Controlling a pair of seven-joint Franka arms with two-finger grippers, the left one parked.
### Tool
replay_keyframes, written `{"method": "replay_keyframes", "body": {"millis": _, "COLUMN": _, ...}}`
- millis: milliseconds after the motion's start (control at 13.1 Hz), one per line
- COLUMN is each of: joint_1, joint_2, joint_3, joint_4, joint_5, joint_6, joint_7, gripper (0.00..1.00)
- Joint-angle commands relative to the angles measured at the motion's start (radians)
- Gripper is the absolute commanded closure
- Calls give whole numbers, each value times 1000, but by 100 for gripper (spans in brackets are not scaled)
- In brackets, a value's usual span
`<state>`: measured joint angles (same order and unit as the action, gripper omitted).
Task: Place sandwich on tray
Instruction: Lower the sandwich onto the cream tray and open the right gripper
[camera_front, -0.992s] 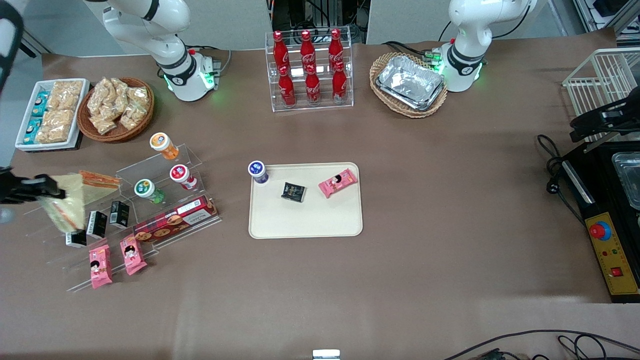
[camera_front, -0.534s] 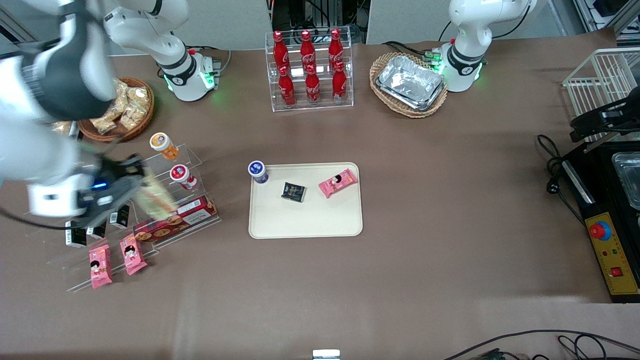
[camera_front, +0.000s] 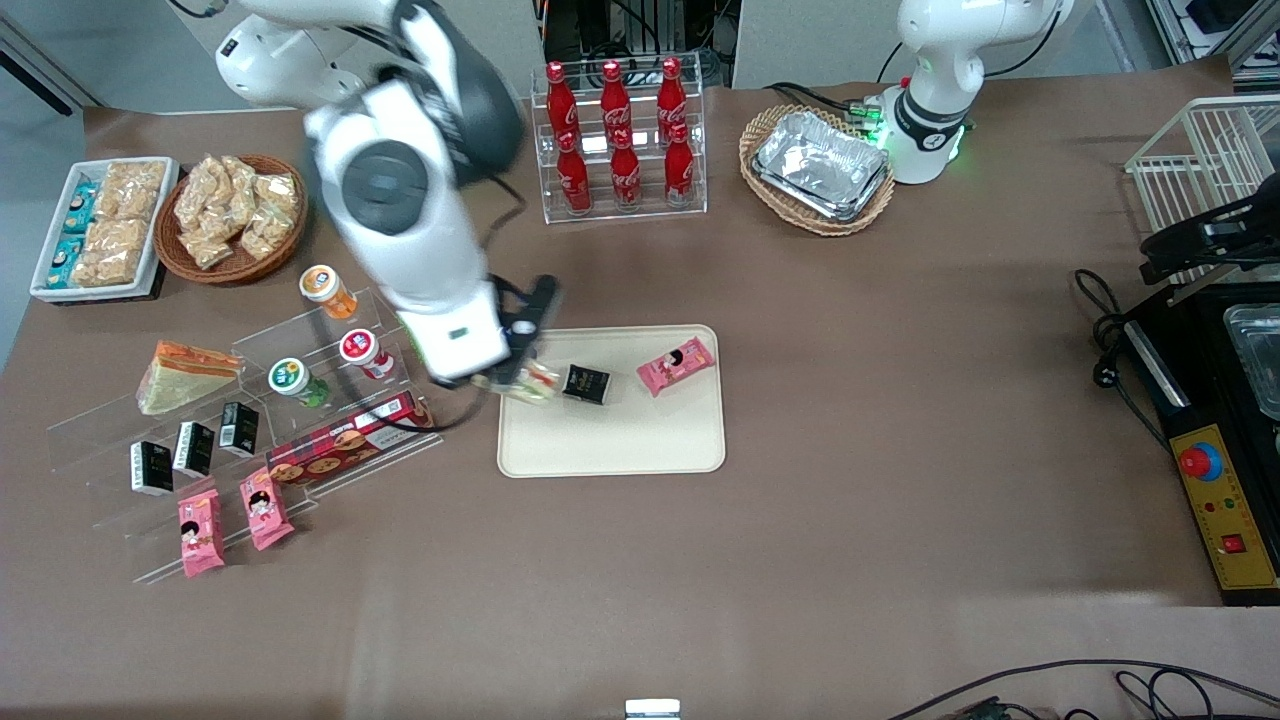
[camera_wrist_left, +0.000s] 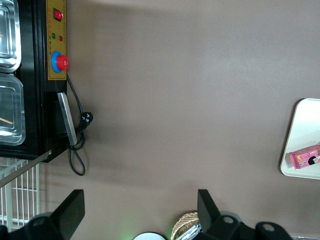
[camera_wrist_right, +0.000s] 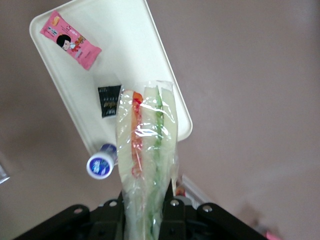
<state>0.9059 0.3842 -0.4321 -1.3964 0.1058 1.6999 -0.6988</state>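
My right gripper (camera_front: 520, 372) is shut on the sandwich (camera_front: 537, 384), a clear-wrapped pale wedge, above the cream tray (camera_front: 620, 440) at its edge toward the working arm's end. In the right wrist view the sandwich (camera_wrist_right: 145, 160) hangs between the fingers (camera_wrist_right: 174, 210), its red and green filling showing, over the tray (camera_wrist_right: 125, 45). On the tray lie a black packet (camera_front: 586, 383) and a pink snack packet (camera_front: 677, 364). A blue-lidded cup (camera_wrist_right: 101, 165) stands at the tray's corner; the arm hides it in the front view.
A tanner wedge sandwich (camera_front: 185, 372) sits on the clear display stand (camera_front: 330, 420) with cups, a cookie box and small packets. A rack of cola bottles (camera_front: 618, 140) and a wicker basket of foil trays (camera_front: 820, 168) stand farther from the camera. A black machine (camera_front: 1220, 430) lies at the parked arm's end.
My gripper has carried the sandwich from the display stand across to the tray's edge. The tan sandwich on the stand shows again. The things on the tray have not moved.
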Motion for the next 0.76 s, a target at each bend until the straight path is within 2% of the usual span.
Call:
{"method": "replay_keyframes", "body": {"millis": 0, "joint_1": 13, "joint_2": 126, "joint_3": 30, "joint_4": 7, "joint_5": -5, "joint_6": 141, "joint_7": -149, "gripper": 74}}
{"method": "replay_keyframes", "body": {"millis": 686, "joint_1": 14, "joint_2": 361, "joint_3": 75, "joint_4": -6, "joint_5": -2, "joint_6": 454, "joint_7": -172, "gripper": 73}}
